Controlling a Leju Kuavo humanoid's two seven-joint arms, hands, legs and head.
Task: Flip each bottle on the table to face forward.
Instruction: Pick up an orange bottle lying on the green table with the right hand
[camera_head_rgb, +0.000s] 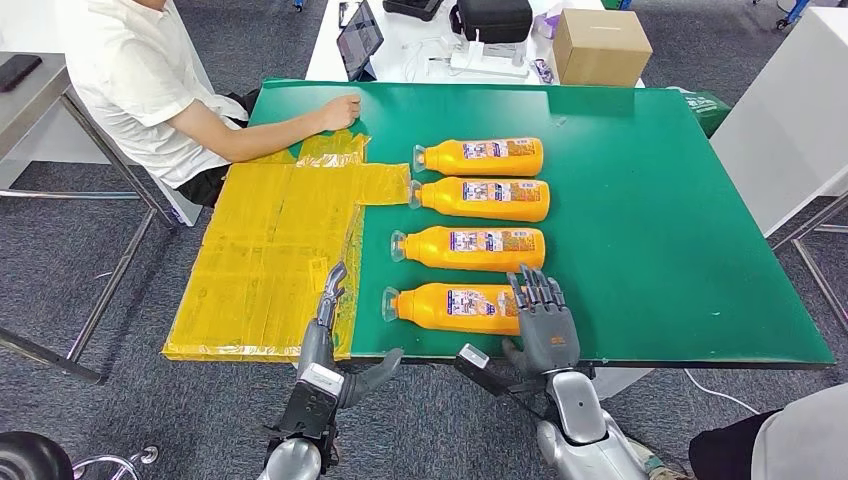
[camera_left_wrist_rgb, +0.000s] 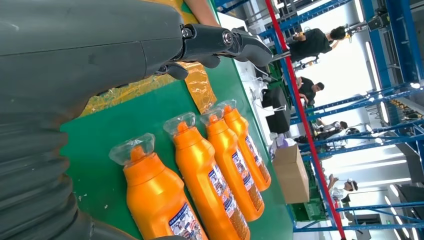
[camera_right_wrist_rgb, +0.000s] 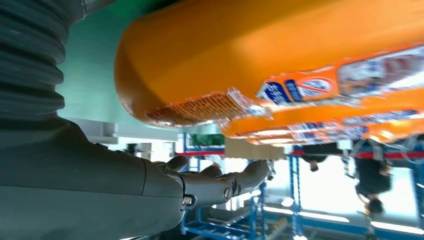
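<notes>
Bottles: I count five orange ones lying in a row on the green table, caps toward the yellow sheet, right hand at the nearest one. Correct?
Not quite: the head view shows four bottles, not five. The nearest bottle is the one by the right hand; all lie on the green table, caps toward the yellow sheet.

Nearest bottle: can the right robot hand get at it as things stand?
Probably yes. The right robot hand sits open at the base end of the nearest bottle, with nothing between them on the green table.

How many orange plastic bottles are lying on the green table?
4, in one column, caps pointing left: farthest orange plastic bottle, second, third, nearest by the right hand. None seems hidden on the green table.
</notes>
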